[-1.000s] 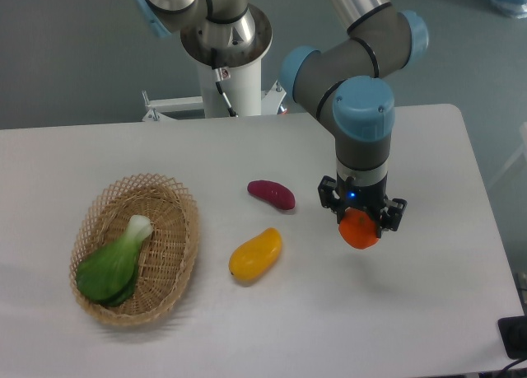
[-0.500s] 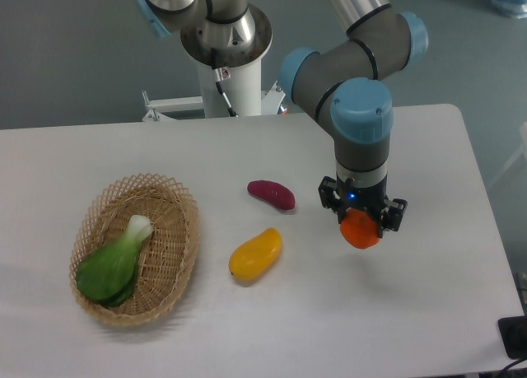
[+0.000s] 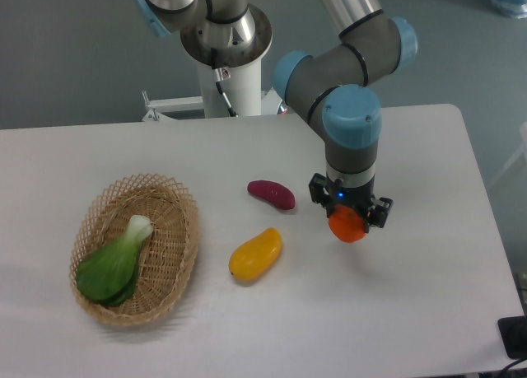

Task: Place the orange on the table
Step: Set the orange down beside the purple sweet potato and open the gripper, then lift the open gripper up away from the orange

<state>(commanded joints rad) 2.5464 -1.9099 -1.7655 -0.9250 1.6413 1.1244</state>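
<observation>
evidently the orange (image 3: 347, 225) is pinched between the fingers of the gripper (image 3: 348, 222), pointed straight down so the fruit can be set flat on the table (image 3: 428, 279). it is held clear of the surface. left of the gripper lie a purple vegetable (image 3: 272, 193) and a yellow fruit (image 3: 254, 254).

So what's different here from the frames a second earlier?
The gripper, still shut on the orange, has shifted slightly left and up in the image. The mango-like fruit, purple vegetable, and basket with its greens stayed put.
</observation>
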